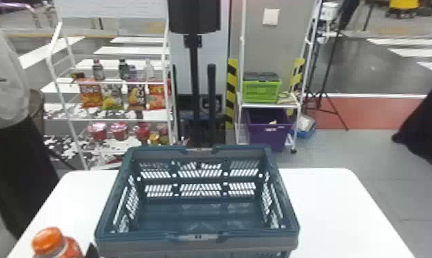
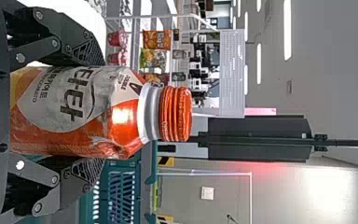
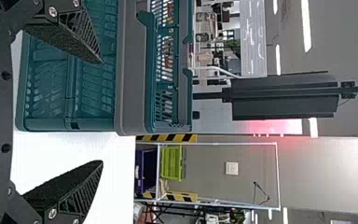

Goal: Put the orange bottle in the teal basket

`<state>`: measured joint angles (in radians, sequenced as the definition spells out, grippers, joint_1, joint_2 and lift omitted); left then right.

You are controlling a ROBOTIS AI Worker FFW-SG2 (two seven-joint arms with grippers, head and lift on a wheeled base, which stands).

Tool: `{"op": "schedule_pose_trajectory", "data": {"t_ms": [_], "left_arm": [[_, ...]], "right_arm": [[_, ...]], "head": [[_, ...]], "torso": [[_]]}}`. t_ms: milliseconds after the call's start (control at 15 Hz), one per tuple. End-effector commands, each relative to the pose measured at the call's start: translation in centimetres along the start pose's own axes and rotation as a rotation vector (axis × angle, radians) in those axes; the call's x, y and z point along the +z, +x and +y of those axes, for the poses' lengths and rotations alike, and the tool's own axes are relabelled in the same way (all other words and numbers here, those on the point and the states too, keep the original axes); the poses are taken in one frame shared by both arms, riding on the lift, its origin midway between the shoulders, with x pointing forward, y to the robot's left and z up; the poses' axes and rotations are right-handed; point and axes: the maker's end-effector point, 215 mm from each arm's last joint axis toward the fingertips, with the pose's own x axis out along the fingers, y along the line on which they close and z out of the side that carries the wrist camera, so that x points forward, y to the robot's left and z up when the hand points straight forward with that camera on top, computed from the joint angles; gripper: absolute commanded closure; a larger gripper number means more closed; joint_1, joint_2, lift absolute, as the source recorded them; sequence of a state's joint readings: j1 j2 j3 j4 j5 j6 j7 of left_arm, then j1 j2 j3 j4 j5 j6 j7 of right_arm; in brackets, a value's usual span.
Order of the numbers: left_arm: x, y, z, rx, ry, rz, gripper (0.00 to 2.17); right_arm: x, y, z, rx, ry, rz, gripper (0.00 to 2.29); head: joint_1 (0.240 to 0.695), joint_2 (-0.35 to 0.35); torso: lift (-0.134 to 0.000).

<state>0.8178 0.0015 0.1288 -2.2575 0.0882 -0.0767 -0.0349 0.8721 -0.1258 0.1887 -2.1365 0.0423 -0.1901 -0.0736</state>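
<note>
Left hand [image 2: 95, 113] gripping orange bottle [image 1: 51, 240], head view lower left; low carry could clip basket [image 1: 140, 244]; right hand [image 3: 102, 112] wide open, empty.

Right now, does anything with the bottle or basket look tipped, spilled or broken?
Nothing stands out. The orange bottle is roughly upright in the left gripper, its cap on, and the teal basket stands level on the white table. I see no spill.
</note>
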Motion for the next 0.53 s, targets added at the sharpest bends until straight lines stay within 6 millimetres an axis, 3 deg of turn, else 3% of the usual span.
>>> {"op": "schedule_pose_trajectory", "data": {"t_ms": [0, 333, 467], "left_arm": [[1.7, 1.5, 1.8, 0.023, -0.001, 0.011, 0.52], [7.9, 3.4, 2.0, -0.034, 0.025, -0.052, 0.52], [7.9, 4.7, 1.8, -0.080, 0.030, -0.020, 0.52]], "right_arm": [[-0.5, 0.1, 0.0, 0.000, -0.001, 0.010, 0.13], [-0.7, -0.2, 0.2, 0.001, -0.009, 0.016, 0.13], [-0.9, -0.2, 0.4, 0.002, -0.009, 0.022, 0.13]], "head": [[0.499, 0.000], [0.499, 0.000], [0.499, 0.000]], "torso": [[0.000], [0.000], [0.000]]}}
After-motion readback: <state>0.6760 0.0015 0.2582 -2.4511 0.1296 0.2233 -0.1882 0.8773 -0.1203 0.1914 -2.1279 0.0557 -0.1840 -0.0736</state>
